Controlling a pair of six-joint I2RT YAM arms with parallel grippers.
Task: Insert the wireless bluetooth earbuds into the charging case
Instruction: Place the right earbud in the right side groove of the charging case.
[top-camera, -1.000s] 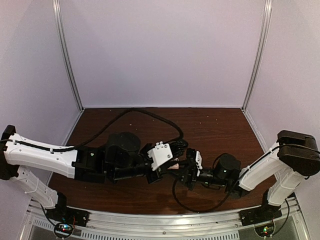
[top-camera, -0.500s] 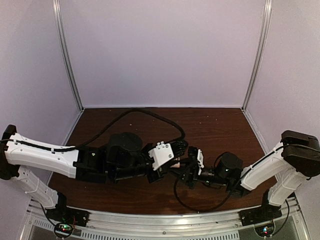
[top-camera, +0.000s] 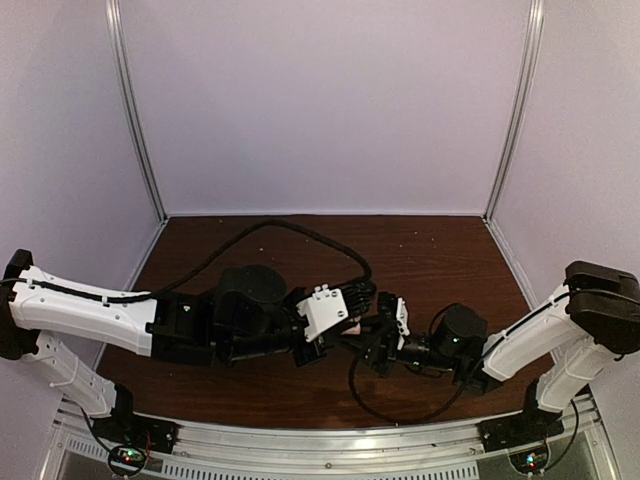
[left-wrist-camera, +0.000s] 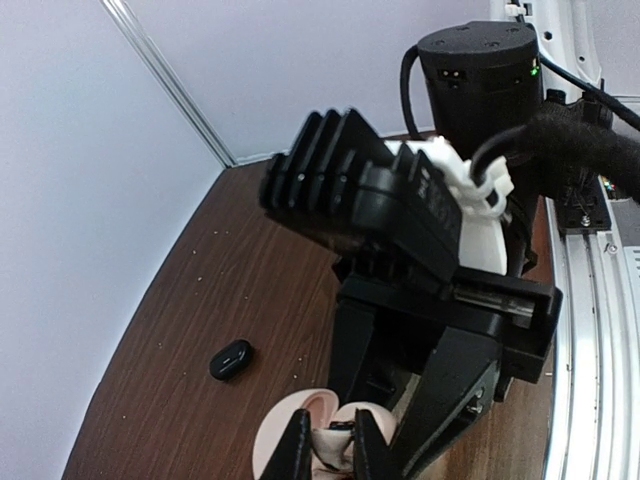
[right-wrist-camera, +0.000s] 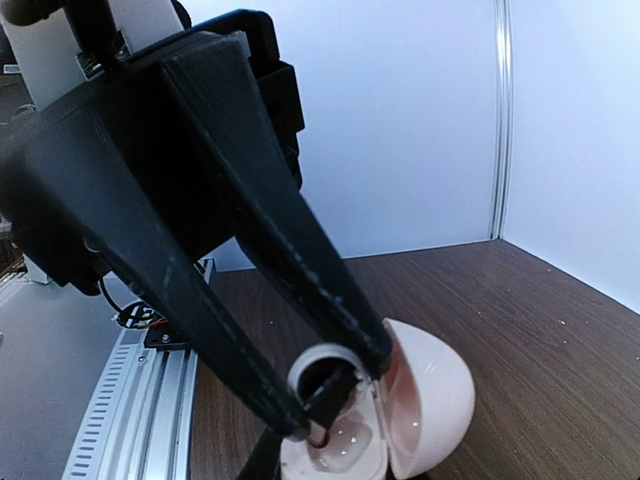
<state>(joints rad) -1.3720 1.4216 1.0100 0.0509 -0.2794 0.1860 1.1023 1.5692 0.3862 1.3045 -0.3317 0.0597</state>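
The pink charging case (right-wrist-camera: 435, 400) is held open above the brown table, lid tipped to the right; it also shows in the left wrist view (left-wrist-camera: 283, 428) and faintly from above (top-camera: 350, 327). My right gripper is shut on the case's lower half. My left gripper is shut on a small dark earbud with a white ring (right-wrist-camera: 322, 365), held right over the case's wells. From above, the left gripper (top-camera: 338, 335) and the right gripper (top-camera: 364, 345) meet at the table's middle. A black earbud (left-wrist-camera: 231, 359) lies loose on the table. No white stemmed earbuds are in view.
The right gripper's black fingers (left-wrist-camera: 455, 390) fill the left wrist view just beyond the case. A black cable (top-camera: 300, 230) loops across the table behind the left arm. Metal rails (top-camera: 330, 440) run along the near edge, and white walls close the other sides.
Both arms have barely moved. The two grippers stay together at the case.
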